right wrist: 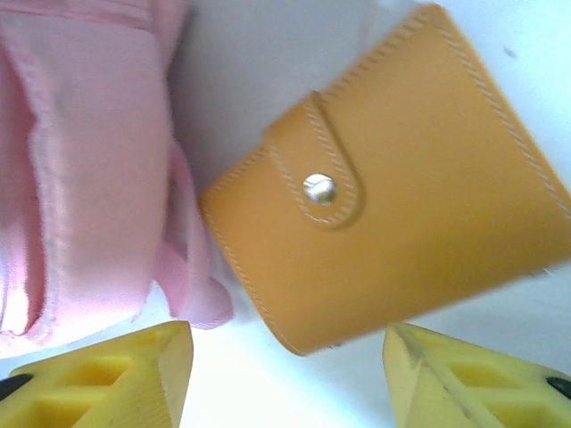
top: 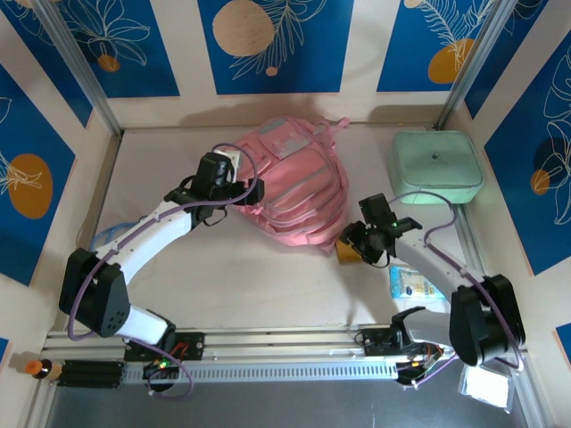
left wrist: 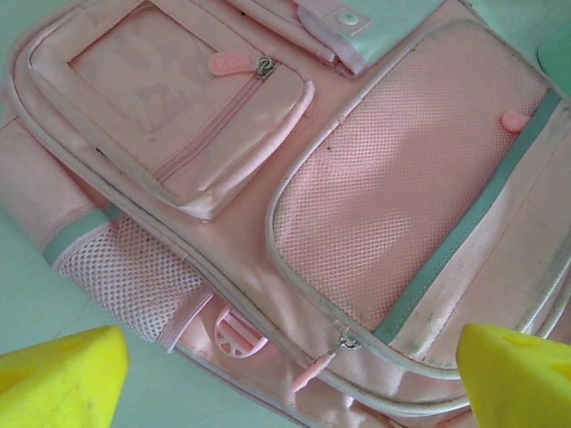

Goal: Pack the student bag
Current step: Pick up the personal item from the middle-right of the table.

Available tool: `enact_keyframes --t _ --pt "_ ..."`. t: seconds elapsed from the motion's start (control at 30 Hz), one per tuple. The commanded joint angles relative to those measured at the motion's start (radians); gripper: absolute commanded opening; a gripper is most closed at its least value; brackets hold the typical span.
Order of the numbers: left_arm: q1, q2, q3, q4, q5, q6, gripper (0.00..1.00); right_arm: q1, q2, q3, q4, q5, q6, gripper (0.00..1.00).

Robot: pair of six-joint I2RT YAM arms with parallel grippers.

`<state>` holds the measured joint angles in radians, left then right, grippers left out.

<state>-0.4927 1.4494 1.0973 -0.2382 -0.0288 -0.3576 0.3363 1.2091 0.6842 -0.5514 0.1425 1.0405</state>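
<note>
The student bag (top: pixel 290 183), a soft pink backpack, lies flat in the middle of the table. My left gripper (top: pixel 248 190) hovers over its left side, open. In the left wrist view the bag's (left wrist: pixel 268 178) mesh front pocket and a pink zipper pull (left wrist: pixel 317 370) lie below the open left gripper (left wrist: pixel 294 392), nothing between its yellow fingertips (left wrist: pixel 62 379). My right gripper (top: pixel 355 241) is open beside the bag's lower right edge, above an orange snap wallet (top: pixel 346 253). In the right wrist view the wallet (right wrist: pixel 384 187) lies just ahead of the open right gripper (right wrist: pixel 285 383), next to a pink strap (right wrist: pixel 98 169).
A mint-green rounded case (top: pixel 437 167) sits at the back right. A blue-and-white packet (top: pixel 412 283) lies by the right arm. An orange marker (top: pixel 40 366) rests at the near left corner. Walls close in the table on three sides.
</note>
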Motion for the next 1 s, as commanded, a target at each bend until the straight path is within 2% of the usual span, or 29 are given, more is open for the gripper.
enact_keyframes --t 0.0,0.27,0.53,0.83,0.97 --pt "0.009 -0.018 -0.013 0.029 0.021 0.008 0.96 -0.006 -0.026 -0.051 -0.044 0.031 0.146 0.58" --pt "0.010 -0.031 -0.024 0.031 0.020 0.012 1.00 -0.033 0.021 -0.073 0.035 -0.011 0.226 0.58" --pt "0.010 -0.037 -0.020 0.019 0.012 0.015 1.00 -0.051 0.072 -0.093 0.049 -0.005 0.291 0.44" --pt "0.011 -0.032 -0.018 0.016 0.012 0.012 1.00 -0.057 0.109 -0.114 0.061 0.008 0.316 0.43" --pt "0.010 -0.030 -0.017 0.017 0.015 0.011 1.00 -0.058 0.120 -0.115 0.070 0.014 0.306 0.36"
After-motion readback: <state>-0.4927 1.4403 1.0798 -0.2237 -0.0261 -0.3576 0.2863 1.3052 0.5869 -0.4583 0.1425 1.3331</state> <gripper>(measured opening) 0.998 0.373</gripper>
